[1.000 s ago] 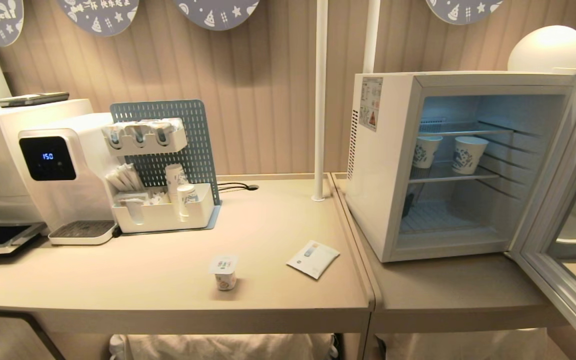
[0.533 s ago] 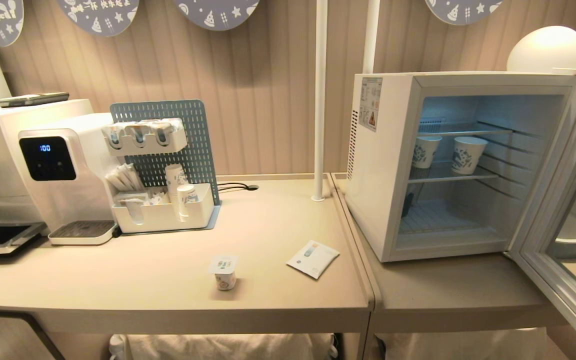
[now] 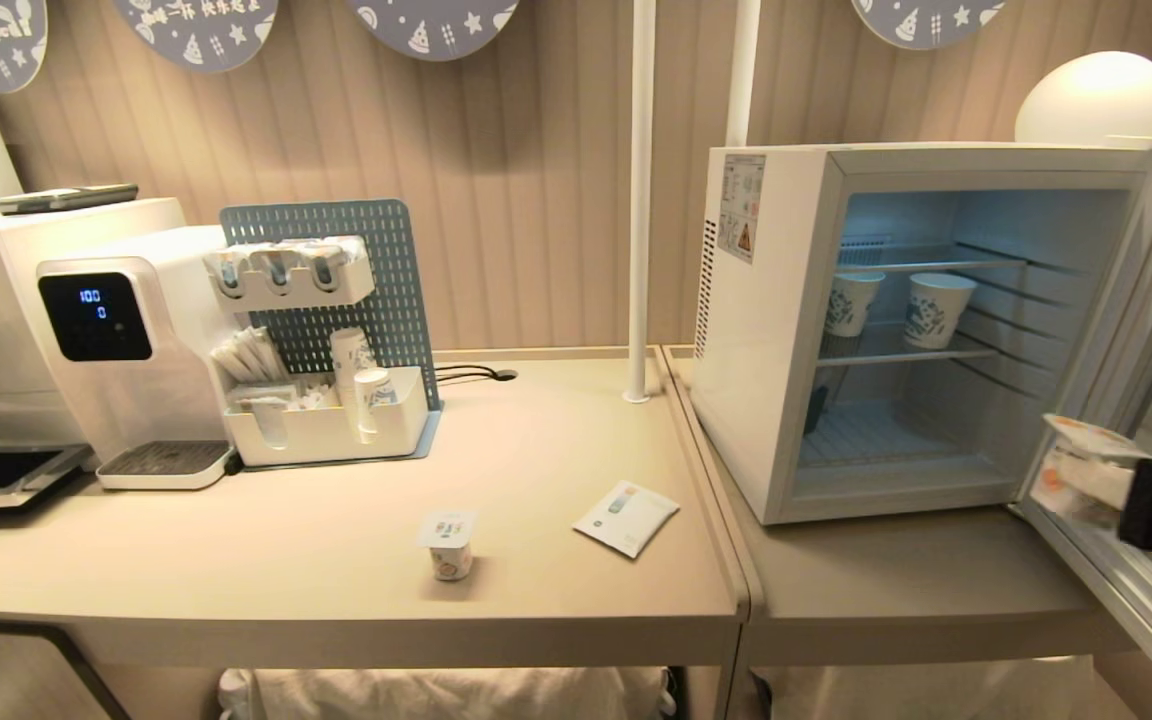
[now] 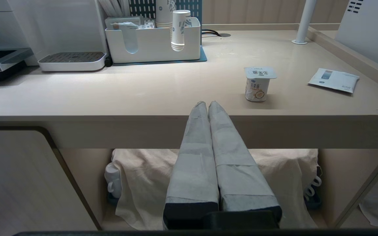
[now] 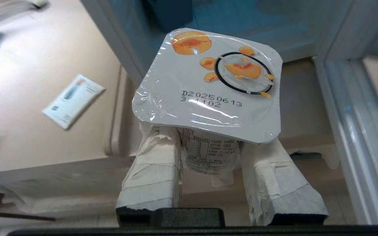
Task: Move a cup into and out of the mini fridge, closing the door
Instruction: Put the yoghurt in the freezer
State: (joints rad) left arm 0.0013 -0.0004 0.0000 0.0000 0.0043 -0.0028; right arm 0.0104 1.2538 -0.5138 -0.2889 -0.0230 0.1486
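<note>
The white mini fridge (image 3: 766,330) stands on the right-hand table with its glass door (image 3: 1106,330) swung wide open to the right. A small yogurt cup (image 3: 1081,465) with a peach-printed foil lid (image 5: 208,82) hangs in front of the fridge's lower right corner, by the open door. My right gripper (image 5: 208,144) is shut on the cup's body, one wrapped finger on each side under the lid. My left gripper (image 4: 207,105) is shut and empty, parked low in front of the left table's front edge.
Two paper cups (image 3: 936,308) (image 3: 851,302) stand on the fridge's middle wire shelf. A second yogurt cup (image 3: 450,545) and a flat packet (image 3: 626,517) lie on the left table. A water dispenser (image 3: 126,340) and a cup organizer (image 3: 326,420) stand at the back left.
My right gripper has come into the head view at the right edge, carrying the yogurt cup up in front of the open door. Nothing else has moved.
</note>
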